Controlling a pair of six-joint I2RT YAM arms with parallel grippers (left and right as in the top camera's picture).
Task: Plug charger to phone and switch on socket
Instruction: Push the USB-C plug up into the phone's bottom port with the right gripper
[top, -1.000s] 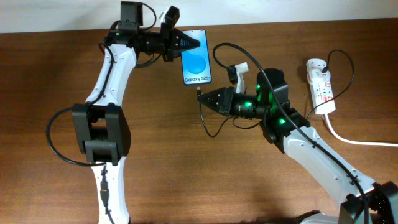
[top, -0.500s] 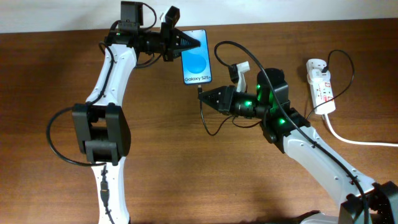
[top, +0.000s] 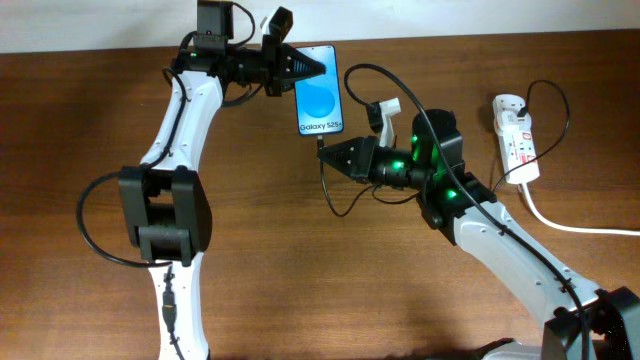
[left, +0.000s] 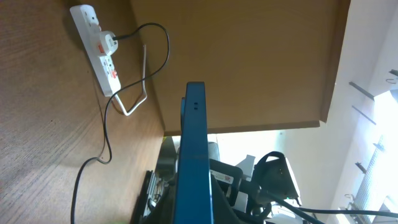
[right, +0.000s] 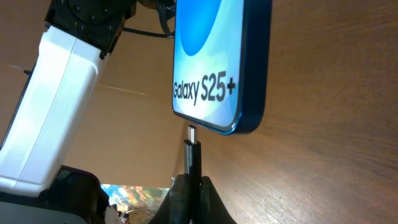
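The phone (top: 319, 91) with its blue screen and "Galaxy S25+" text is held up over the far middle of the table. My left gripper (top: 310, 68) is shut on its far end; the left wrist view shows the phone edge-on (left: 194, 155). My right gripper (top: 332, 157) is shut on the charger plug (right: 193, 155). The plug's metal tip stands just below the phone's bottom edge (right: 214, 74), almost touching it. The thin black charger cable (top: 345, 205) loops under the right arm. The white socket strip (top: 517, 138) lies at the far right, also seen in the left wrist view (left: 96, 46).
A thick white cord (top: 565, 222) runs from the socket to the right table edge. A thin black cable (top: 548, 100) loops from the plug in the socket. The pale wall borders the table's far edge close behind the phone.
The phone and my left gripper have shifted very slightly right. My right gripper with the plug has edged a little closer to the phone's bottom edge.
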